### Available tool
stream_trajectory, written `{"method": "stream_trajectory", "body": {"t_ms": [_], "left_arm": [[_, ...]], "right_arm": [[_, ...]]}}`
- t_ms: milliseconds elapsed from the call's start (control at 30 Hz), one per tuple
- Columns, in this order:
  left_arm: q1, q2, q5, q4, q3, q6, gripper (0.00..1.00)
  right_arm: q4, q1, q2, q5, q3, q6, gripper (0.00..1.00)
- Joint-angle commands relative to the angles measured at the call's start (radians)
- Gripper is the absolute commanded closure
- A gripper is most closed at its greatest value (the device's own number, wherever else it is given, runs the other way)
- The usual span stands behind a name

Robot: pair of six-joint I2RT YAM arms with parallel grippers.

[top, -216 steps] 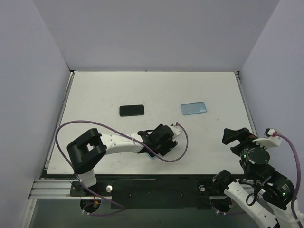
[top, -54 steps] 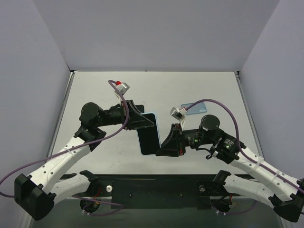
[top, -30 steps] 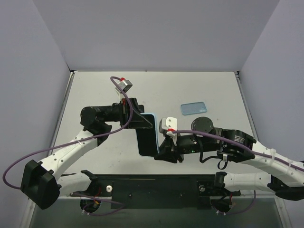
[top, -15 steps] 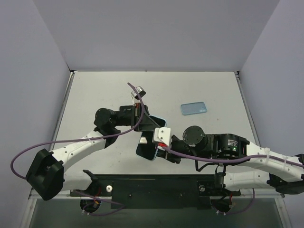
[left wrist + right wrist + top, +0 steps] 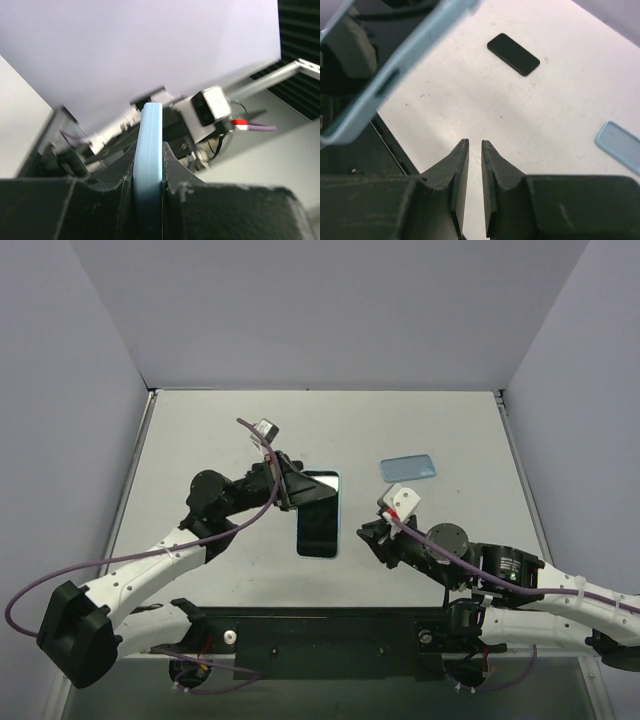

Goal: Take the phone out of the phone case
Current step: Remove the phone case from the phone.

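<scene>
Left claw: we see the left claw (image 5: pixel 291 488) pinching the case (image 5: pixel 150 120) by one end. In its wrist view both fingers (image 5: pixel 172 167) press flat against the pale blue edge.
Phone: the phone (image 5: pixel 318 520) sits inside that case with its dark face turned up to the overhead camera. We make out a thin blue rim along its far end.
Where it is: we find it near the middle of the table (image 5: pixel 200 430), toward the front. It is lifted clear of the surface, between the two arms, with its long side running from front to back.
Right claw: the right claw (image 5: pixel 475 146) is pressed together with only a thin slit between its fingers, and it grips nothing. From above we place it just right of the phone, apart from it and pointing toward it.
Right wrist view: the blue case cuts across the upper left corner, blurred and close to the lens, with bare tabletop below the fingertips.
Black phone: we see a black phone (image 5: pixel 513 54) lying flat on the table, well beyond the fingertips.
Loose blue case: a loose blue case (image 5: pixel 408 468) lies flat toward the far right of the table, apart from both claws.
</scene>
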Motion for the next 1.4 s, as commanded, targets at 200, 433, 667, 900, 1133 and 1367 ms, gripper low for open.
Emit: {"method": "stream_trajectory", "body": {"t_ms": [200,433,667,900,1133,1367], "left_arm": [[0.012,-0.21,-0.598,0.003,-0.115,0.134,1.0],[0.009,-0.146,-0.713,0.306,-0.218,-0.018,1.0],[-0.017,-0.146,-0.758,0.409,-0.229,-0.023,1.0],[-0.04,-0.125,-0.768,0.423,-0.211,-0.005,1.0],[-0.066,-0.082,-0.78,0.479,-0.208,-0.032,1.0],[-0.074,-0.08,-0.773,0.481,-0.192,-0.032,1.0]], "right_arm": [[0.668,-0.047,-0.173,-0.296,-0.341,0.574,0.45],[0.877,-0.085,-0.033,-0.335,-0.298,0.677,0.38],[0.913,-0.139,0.01,-0.32,-0.332,0.761,0.4],[0.939,-0.153,0.045,-0.341,-0.315,0.763,0.42],[0.977,-0.154,0.082,-0.372,-0.313,0.761,0.63],[0.982,-0.177,0.075,-0.361,-0.326,0.758,0.73]]}}
